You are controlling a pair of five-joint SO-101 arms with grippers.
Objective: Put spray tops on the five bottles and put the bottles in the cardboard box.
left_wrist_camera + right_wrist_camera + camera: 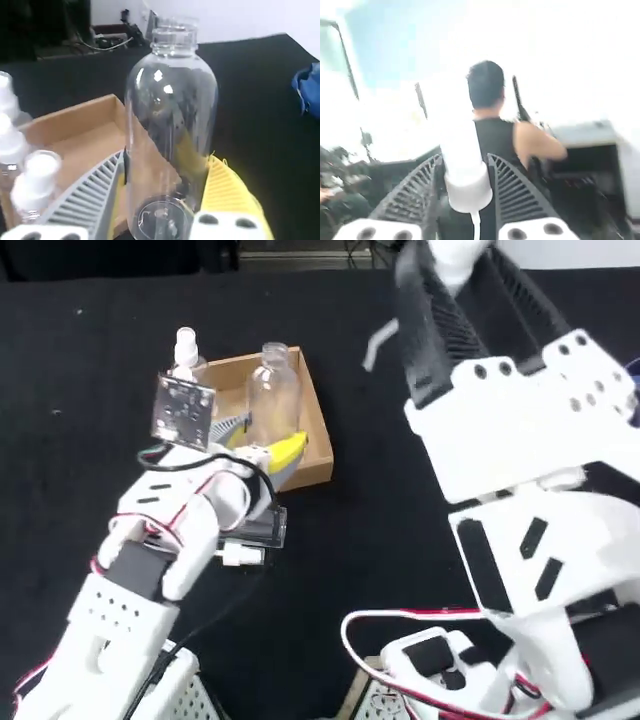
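A clear bottle (272, 388) with no top stands upright over the cardboard box (312, 430), and my left gripper (262, 440) is shut on its lower body. In the left wrist view the bottle (170, 135) sits between the grey finger (92, 192) and the yellow finger (230, 192), its neck open. Bottles with white spray tops (32, 182) stand in the box (75, 132) beside it; one shows at the box's far-left corner (185, 348). My right gripper (452, 275) is raised high off the table, shut on a white spray top (462, 160) with its thin tube hanging down.
The black mat (400, 510) covers the table. A blue object (307, 92) lies off to the bottle's side in the left wrist view. Both arm bases stand at the front edge.
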